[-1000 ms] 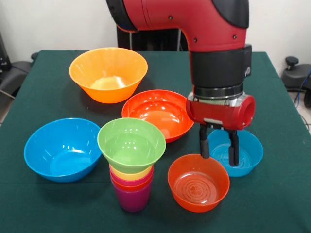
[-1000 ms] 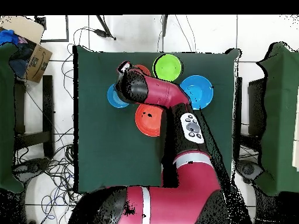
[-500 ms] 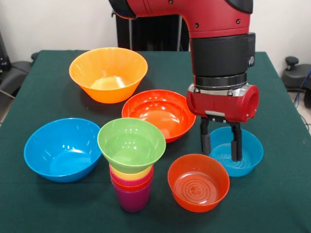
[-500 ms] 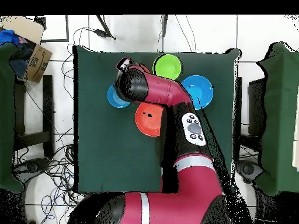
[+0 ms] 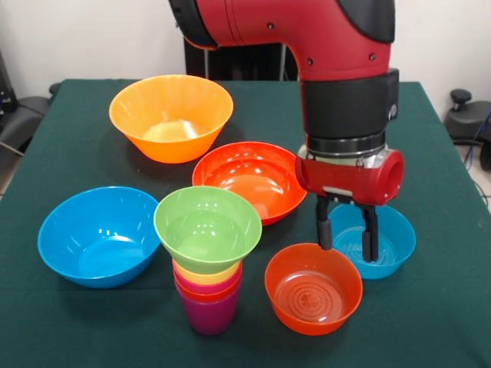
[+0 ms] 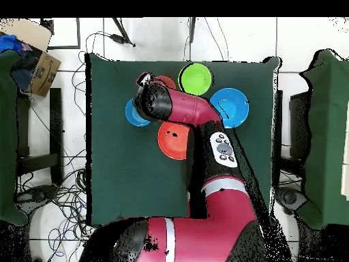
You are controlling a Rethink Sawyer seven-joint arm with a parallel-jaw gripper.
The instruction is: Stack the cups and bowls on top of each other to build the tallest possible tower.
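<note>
Green cloth covered the surface (image 5: 69, 123). Gripper (image 5: 347, 234) hung with fingers apart, above the small orange bowl's right rim; descent should centre the rim before closing.

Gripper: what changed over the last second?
The gripper rose and drifted slightly toward the small blue bowl, then came back down to about where it started, open and empty between that bowl and the small orange bowl. Nothing grabbed or released. Bowls and tower unmoved.
</note>
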